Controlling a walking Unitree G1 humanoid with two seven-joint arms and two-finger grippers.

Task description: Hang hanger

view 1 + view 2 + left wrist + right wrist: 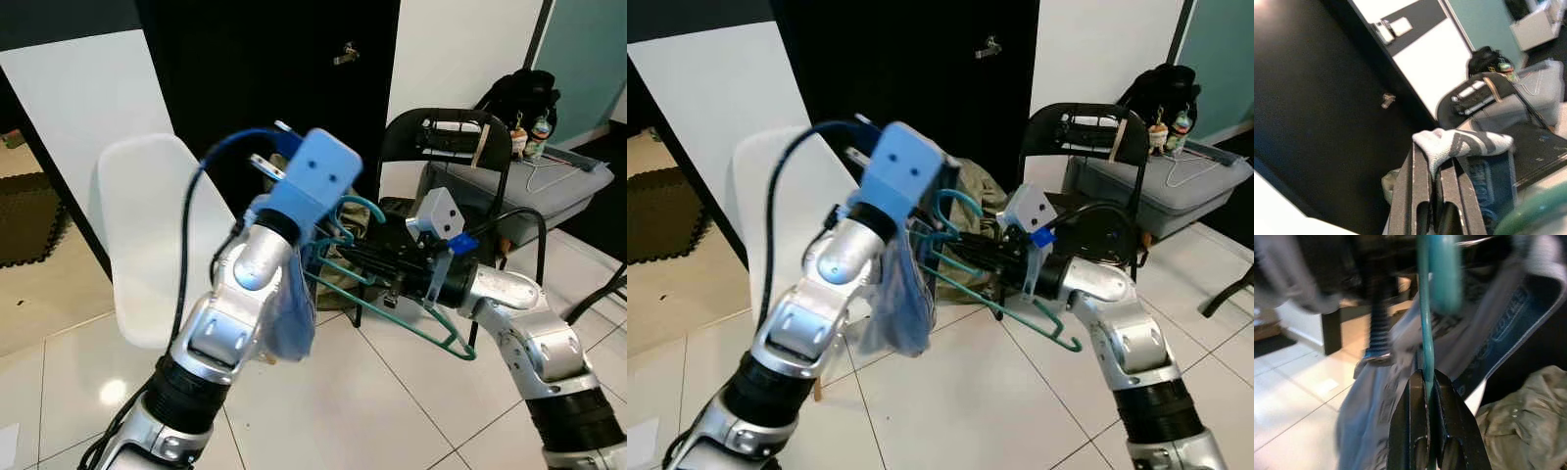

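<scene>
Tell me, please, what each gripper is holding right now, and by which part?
The right gripper is shut on the green hanger, pinching its thin wire. The left gripper is shut on a grey-and-white cloth, gripping one end of it.

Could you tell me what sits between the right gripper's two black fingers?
A thin teal wire of the green metal hanger runs between the right gripper fingers, pinched tight, as the right wrist view shows.

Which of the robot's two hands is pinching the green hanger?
The right hand: its black fingers clamp the green hanger wire. The left hand grips whitish-grey cloth instead.
</scene>
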